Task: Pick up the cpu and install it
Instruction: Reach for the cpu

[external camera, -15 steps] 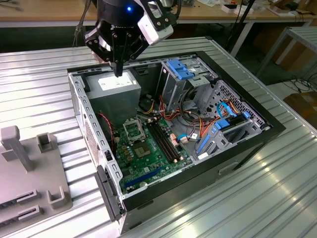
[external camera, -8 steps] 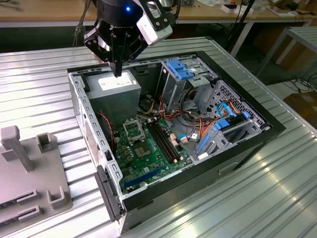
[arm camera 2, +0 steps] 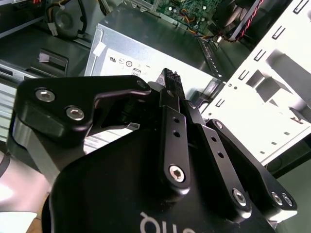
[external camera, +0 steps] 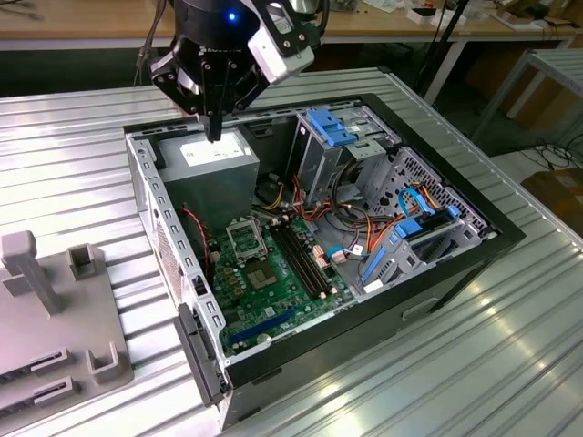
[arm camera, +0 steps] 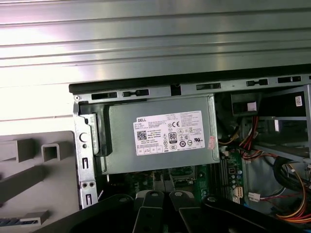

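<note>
A ribbed metal table carries an opened computer case lying on its side, its interior facing up. At the exterior view's left a grey fixture with upright posts and slots rests on the same table, just beside the case. Inside the case, a grey power supply fills the far corner, and its white label is plain in the first wrist view. The green circuit board covers the case floor below it, with drive bays and blue latches toward the exterior view's right.

My gripper hangs over the power supply, pointing straight down at its top face. It is clenched, and the second wrist view shows my black fingertips pressed together.

On the board, well apart from my fingertips, is the square black-framed socket with a dull grey middle. Whether that grey is the cpu seated there, I cannot tell.
</note>
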